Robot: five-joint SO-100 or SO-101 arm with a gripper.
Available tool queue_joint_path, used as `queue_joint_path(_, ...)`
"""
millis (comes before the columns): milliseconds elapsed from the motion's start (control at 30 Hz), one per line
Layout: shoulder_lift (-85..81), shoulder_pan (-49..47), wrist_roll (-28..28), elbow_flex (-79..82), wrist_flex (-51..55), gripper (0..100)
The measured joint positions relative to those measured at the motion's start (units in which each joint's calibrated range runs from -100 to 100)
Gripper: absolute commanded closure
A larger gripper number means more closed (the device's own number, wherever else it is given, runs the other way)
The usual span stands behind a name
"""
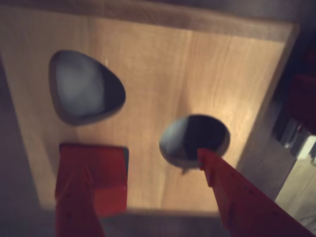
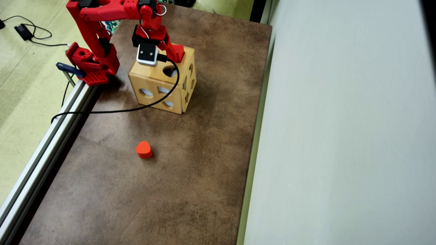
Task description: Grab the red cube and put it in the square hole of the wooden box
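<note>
Brown worktop (image 2: 190, 163) carries the wooden box (image 2: 153, 86). In the wrist view, the spread claw (image 1: 143, 163) hovers above; the red cube (image 1: 106, 170) sits at the square hole (image 1: 127, 158), seven o'clock. Retreat straight up, avoiding nudging it askew.

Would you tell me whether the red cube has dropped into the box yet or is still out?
Still out: in the wrist view the red cube sits at the square hole in the wooden box, largely above the surface.
</note>
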Motion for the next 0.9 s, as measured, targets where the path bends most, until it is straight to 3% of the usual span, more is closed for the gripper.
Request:
queue_joint_path(300, -12.37, 3.67, 0.0, 0.0, 0.0, 66)
queue_joint_path(433, -25.76, 3.52, 0.0, 0.36, 0.0, 68)
queue_joint_path(567, -44.24, 3.38, 0.0, 0.36, 0.0, 78)
queue_joint_path(733, -64.83, 3.31, 0.0, 4.42, 0.0, 100)
queue_joint_path(900, -80.34, 3.23, 0.0, 9.93, 0.0, 97)
